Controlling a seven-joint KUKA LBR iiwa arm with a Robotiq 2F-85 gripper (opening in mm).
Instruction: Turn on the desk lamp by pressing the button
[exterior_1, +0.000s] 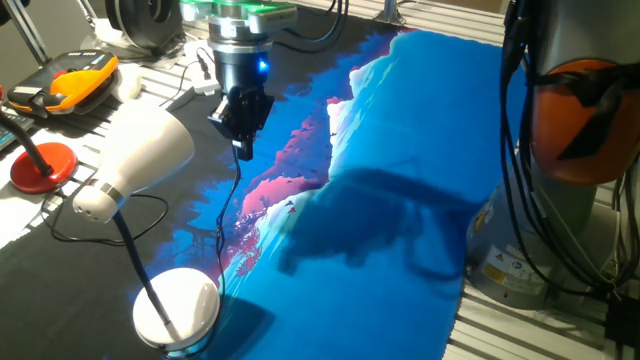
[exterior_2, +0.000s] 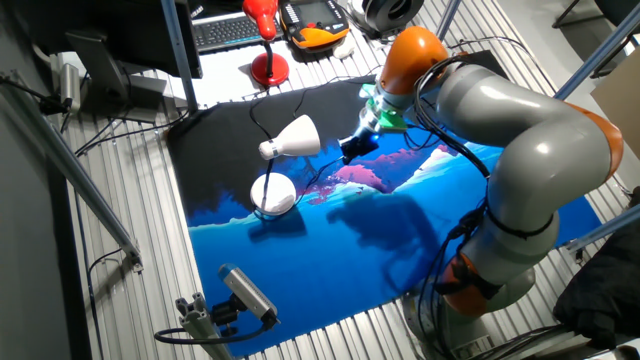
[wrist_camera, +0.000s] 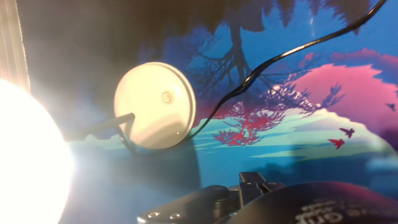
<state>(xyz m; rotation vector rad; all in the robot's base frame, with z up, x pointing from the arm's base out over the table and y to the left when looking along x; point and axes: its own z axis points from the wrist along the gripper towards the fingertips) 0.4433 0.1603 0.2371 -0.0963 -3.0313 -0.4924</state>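
Apparently your fingers (exterior_1: 243, 152) hung above the worktop (exterior_1: 420, 150), clear of the desk lamp (exterior_1: 140, 160); they were closed. The round base (wrist_camera: 155, 104) lay ahead of the fingers and to the left, its small button (wrist_camera: 166, 97) facing up. The shade (wrist_camera: 28, 155) glared bright at far left. The stem (exterior_1: 140, 270) ran from base up to shade.

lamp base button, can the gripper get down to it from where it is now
Probably yes. The gripper hangs above the mat, apart from the desk lamp. In the hand view the button on the round base shows uncovered; only the thin stem and black cord run nearby.
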